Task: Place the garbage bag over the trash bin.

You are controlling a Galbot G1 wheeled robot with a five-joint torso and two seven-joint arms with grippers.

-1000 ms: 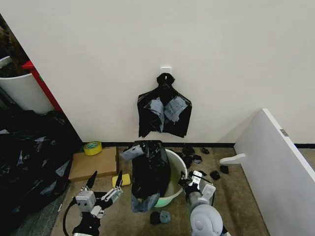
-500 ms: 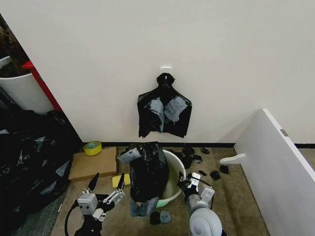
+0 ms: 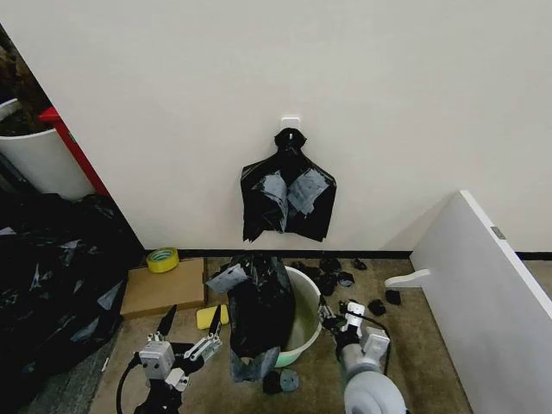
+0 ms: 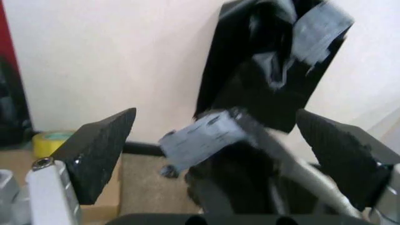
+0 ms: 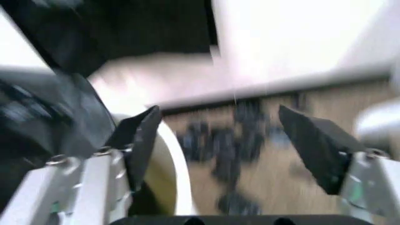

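Garbage bag (image 3: 259, 306) hangs lengthwise down trash bin's (image 3: 308, 319) left rim.

One thin glossy black garbage bag (image 3: 261, 302) drapes over one round white plastic trash bin with a cream inside (image 3: 307, 315). One knot-topped bunch of black bags with grey patches (image 3: 287, 197) hangs on the wall. One large heap of black plastic (image 3: 52, 276) lies on the floor. There is one yellow tape roll (image 3: 161, 259), one flat brown cardboard box (image 3: 162, 287), one yellow sponge (image 3: 208, 316), one larger white cylinder with red edging (image 3: 39, 155), and two end effectors: left (image 3: 191, 328), right (image 3: 335, 309), both with fingers spread.
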